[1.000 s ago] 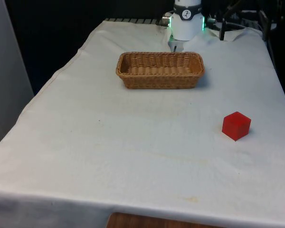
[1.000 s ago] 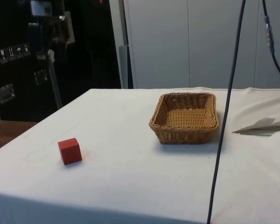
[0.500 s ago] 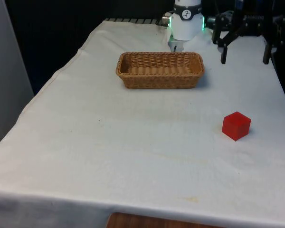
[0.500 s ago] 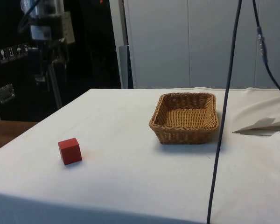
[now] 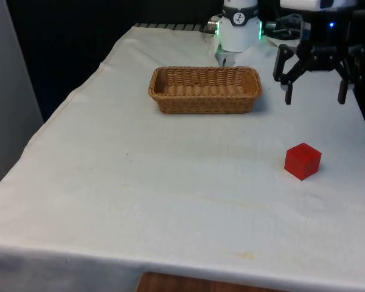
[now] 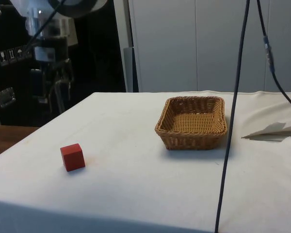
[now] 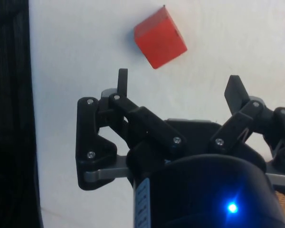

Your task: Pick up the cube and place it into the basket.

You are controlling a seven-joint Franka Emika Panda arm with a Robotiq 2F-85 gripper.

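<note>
Fingers spread wide and holding nothing, the black two-finger gripper [image 5: 314, 96] hung in the air above the white tablecloth [image 5: 170, 182], well clear of the red cube [image 5: 302, 161] it had been sent to collect. From the wrist camera, the gripper [image 7: 178, 88] looked down on bare cloth, with the cube [image 7: 160, 37] lying just ahead of the fingertips [image 7: 122, 78] and turned at an angle to the line between them. Seen from the side, the gripper [image 6: 51, 92] was poised high over the table's far edge, the cube [image 6: 72, 157] resting on the cloth below and nearer the camera.

Beyond the cube, off to the gripper's other flank, the woven wicker basket [image 5: 205, 90] sat empty, well apart from both.

The step in hand appeared to be the approach. Done well, it would likely mean carrying the gripper forward until the cube sat squarely between the fingers, then rotating the wrist so the pads met two flat opposite faces, not the corners. A descent made before centring risked landing a fingertip on the cube's top or nudging it across the cloth. The opening looked generous enough to straddle the cube with room to spare.
</note>
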